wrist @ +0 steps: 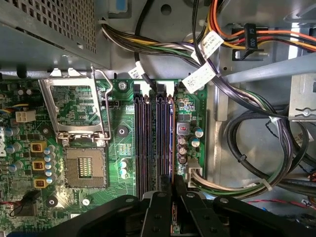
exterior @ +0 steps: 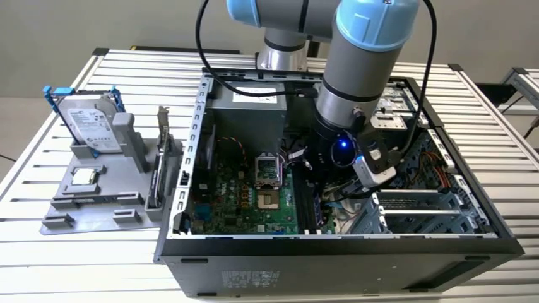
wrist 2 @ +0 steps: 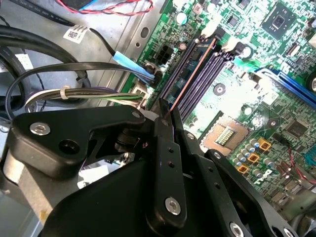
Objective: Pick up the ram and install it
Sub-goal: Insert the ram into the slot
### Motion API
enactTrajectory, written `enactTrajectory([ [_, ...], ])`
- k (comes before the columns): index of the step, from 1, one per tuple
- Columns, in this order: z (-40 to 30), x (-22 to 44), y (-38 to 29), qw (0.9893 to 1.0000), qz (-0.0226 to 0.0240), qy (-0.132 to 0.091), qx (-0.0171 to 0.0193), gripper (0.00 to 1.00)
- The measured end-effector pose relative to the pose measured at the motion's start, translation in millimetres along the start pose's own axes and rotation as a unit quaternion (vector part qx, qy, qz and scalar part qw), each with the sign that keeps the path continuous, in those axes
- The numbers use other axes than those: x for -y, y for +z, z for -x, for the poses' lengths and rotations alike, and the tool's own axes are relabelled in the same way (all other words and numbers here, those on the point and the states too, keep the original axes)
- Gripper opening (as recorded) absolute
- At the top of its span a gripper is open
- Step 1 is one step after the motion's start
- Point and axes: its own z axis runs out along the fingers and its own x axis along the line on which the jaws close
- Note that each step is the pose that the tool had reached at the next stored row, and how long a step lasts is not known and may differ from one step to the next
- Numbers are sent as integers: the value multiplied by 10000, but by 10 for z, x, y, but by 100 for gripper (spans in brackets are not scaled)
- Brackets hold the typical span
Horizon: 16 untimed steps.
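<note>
The ram (wrist 2: 192, 74) shows edge-on as a thin strip running out from between my fingertips, in line with the dark memory slots (wrist 2: 197, 69) on the green motherboard. My gripper (wrist 2: 164, 117) is shut on the ram's middle. In the first wrist view the ram (wrist: 172, 138) lies along the outermost slot of the memory slots (wrist: 153, 143), and the gripper (wrist: 173, 186) sits at the slots' middle. In the exterior view the gripper (exterior: 324, 189) is down inside the open computer case (exterior: 337, 243), over the board's right side.
An open processor socket (wrist: 84, 168) lies beside the slots. Cable bundles (wrist: 247, 148) crowd the other side. Outside the case, at the exterior view's left, a grey holder (exterior: 93, 202) carries a hard drive in a blue frame (exterior: 88, 126) and an expansion card (exterior: 163, 148).
</note>
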Motion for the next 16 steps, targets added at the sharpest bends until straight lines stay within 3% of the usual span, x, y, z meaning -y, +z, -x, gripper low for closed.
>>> enactTrajectory([
  [16, 1, 5, 19, 10000, 0, 0, 0, 0],
])
